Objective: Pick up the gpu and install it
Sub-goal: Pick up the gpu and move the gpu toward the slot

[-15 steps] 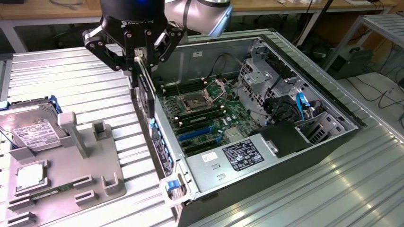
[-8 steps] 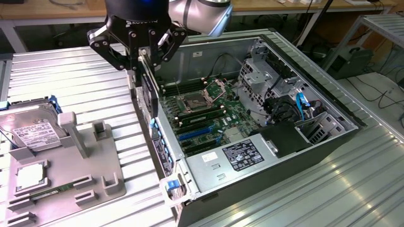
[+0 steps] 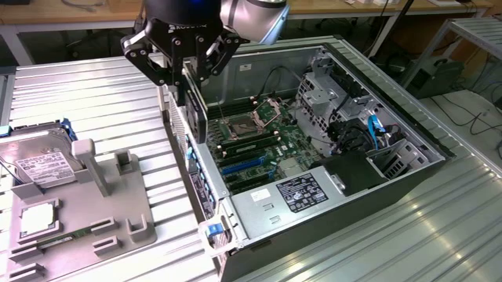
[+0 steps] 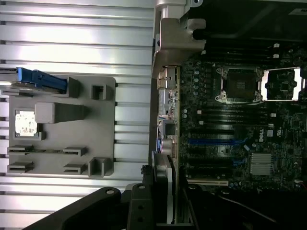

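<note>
Fingers [image 3: 208, 64] of the gripper [image 3: 188, 79] pinch the gpu [image 3: 196, 114], which hangs edge-on between the holder [image 3: 102, 194] and the case [image 3: 392, 100] interior. I judge this the install step; seating calls for squaring it over the blue slot [image 3: 239, 164].

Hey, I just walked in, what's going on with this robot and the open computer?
The robot arm's gripper is clamped on the gpu, holding the card on edge over the rear side of an open computer case. The card hangs above the motherboard and is not yet seated in a slot. On the exterior view's left, a gray parts fixture stands on the table with a hard drive in it.
</note>
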You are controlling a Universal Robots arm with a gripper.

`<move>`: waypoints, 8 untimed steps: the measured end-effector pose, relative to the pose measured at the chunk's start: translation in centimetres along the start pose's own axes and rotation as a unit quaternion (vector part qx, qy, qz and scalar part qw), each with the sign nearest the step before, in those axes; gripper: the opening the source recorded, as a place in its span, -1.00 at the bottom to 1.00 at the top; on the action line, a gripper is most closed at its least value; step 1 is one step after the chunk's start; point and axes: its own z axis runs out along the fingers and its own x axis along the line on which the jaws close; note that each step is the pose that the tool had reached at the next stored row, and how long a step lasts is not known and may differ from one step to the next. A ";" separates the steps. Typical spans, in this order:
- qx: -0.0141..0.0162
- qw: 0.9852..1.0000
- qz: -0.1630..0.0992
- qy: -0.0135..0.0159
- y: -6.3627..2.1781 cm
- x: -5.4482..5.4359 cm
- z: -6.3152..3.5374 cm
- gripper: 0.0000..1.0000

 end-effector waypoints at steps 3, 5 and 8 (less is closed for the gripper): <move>0.000 1.000 0.000 0.000 -0.01 -0.4 0.01 -0.44; 0.000 1.000 0.000 0.000 -0.02 -0.6 0.01 -0.44; 0.000 1.000 0.000 0.000 -0.04 -1.0 0.01 -0.44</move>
